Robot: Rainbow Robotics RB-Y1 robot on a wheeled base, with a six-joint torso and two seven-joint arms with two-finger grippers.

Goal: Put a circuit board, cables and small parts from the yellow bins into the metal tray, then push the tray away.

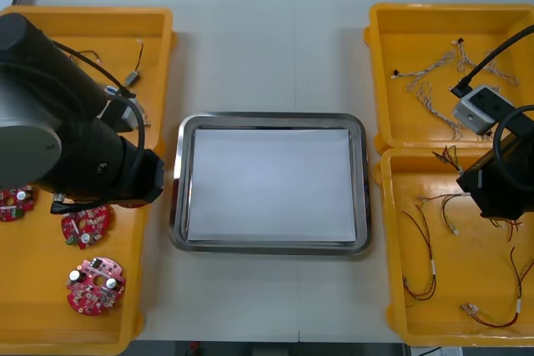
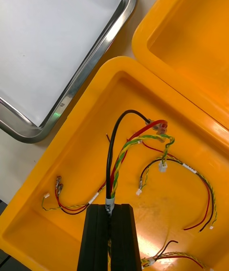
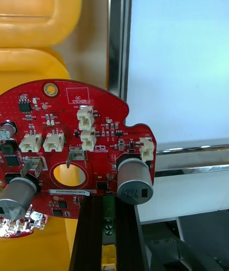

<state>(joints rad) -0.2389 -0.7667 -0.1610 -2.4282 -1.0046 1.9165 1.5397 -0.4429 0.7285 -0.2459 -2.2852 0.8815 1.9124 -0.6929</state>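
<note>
The metal tray (image 1: pixel 271 117), shiny at the rim and white inside, is set at the centre of the frame. Yellow bins (image 1: pixel 450 10) are ranged in pairs down both sides. Small metal parts (image 1: pixel 131 78) are seen at upper left, three round red circuit boards (image 1: pixel 94 286) at lower left. A fourth board (image 3: pixel 57 109), studded with white connectors and grey cylinders, is clamped flat in the left gripper (image 3: pixel 109 202) beside the tray's rim. Pale twisted cables (image 1: pixel 430 93) are tangled at upper right, red and yellow cables (image 1: pixel 421 285) scattered at lower right. A black, red and yellow cable bundle (image 2: pixel 126 151) is pinched in the right gripper (image 2: pixel 110 209).
</note>
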